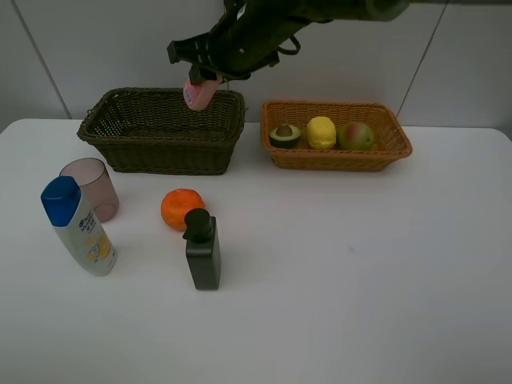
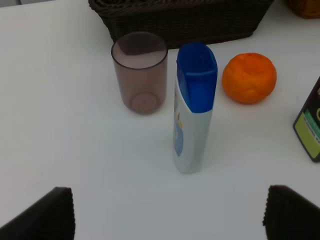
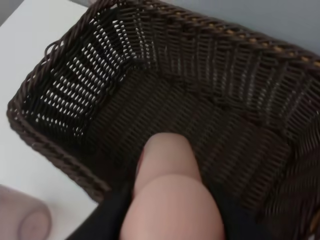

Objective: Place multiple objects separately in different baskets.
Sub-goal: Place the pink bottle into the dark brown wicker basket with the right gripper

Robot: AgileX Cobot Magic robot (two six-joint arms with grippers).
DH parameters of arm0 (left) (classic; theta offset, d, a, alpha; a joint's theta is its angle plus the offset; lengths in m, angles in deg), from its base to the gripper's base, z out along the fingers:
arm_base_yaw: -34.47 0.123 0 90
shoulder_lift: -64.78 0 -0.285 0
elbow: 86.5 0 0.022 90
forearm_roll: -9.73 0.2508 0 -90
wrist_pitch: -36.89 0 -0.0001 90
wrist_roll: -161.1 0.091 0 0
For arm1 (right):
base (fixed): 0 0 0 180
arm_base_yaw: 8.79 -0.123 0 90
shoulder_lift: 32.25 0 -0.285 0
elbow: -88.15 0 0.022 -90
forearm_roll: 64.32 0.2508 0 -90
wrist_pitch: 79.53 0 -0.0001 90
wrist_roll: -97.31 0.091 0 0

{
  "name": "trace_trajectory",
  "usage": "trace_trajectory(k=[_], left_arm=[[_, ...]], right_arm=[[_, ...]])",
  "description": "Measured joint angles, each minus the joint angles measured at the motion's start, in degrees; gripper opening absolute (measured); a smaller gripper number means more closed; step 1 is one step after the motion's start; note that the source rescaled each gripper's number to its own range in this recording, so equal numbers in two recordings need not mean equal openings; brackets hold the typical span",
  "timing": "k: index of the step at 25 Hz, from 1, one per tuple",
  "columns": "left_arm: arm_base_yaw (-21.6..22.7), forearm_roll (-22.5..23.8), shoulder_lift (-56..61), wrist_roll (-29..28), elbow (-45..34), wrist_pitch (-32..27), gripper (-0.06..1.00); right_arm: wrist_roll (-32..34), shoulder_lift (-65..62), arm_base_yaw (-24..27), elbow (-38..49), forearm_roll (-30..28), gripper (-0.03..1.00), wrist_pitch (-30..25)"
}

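White table (image 1: 360,280), dark wicker basket (image 1: 160,152), pink bottle (image 1: 198,94)

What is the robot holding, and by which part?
The right gripper holds the pink bottle by its upper end; the rest hangs free above the dark basket. The left gripper is open and empty.

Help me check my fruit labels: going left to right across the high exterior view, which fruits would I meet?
orange on the table → halved avocado → lemon → apple, the last three in the light basket.
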State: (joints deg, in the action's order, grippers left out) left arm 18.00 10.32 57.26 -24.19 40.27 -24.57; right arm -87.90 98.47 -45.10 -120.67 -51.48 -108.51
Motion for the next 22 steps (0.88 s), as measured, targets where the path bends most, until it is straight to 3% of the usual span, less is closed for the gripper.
trace_trajectory(k=[10,22], left_arm=[[0.0,0.0,0.0,0.0,0.0,0.0,1.00],[0.0,0.0,0.0,0.0,0.0,0.0,1.00]], right_arm=[[-1.5,11.3,0.0,-9.6,0.0,0.00,1.5],[-1.7,13.1,0.0,-10.2,-1.5,0.00,5.2]])
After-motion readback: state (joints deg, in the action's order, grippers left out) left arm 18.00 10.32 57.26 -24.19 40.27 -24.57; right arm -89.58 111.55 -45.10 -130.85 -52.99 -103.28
